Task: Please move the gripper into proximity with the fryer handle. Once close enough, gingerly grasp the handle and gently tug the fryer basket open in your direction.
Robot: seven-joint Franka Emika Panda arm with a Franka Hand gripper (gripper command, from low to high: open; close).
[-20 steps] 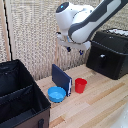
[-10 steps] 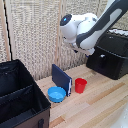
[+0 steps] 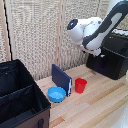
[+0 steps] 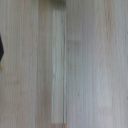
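The boxy black air fryer (image 3: 111,61) stands at the exterior view's right on the wooden table. Its fryer basket front is a flat dark panel (image 3: 102,65) facing the table's middle. The bulky white arm (image 3: 92,32) reaches down from the upper right, and the gripper (image 3: 98,51) hangs in front of the fryer's left edge, clear of it. Its fingers are too blurred to read. The fryer handle is hidden behind the arm's end or lost in the dark face. The wrist view shows only pale wooden planks (image 4: 60,70) and a dark sliver (image 4: 1,50) at one edge.
A large black divided bin (image 3: 20,95) fills the exterior view's lower left. Near it sit a blue bowl (image 3: 56,94), an upright dark blue panel (image 3: 61,77) and a red cup (image 3: 80,85). A woven screen (image 3: 35,35) backs the table.
The arm has swung toward the exterior view's right and lower, bringing its end from the table's middle toward the fryer.
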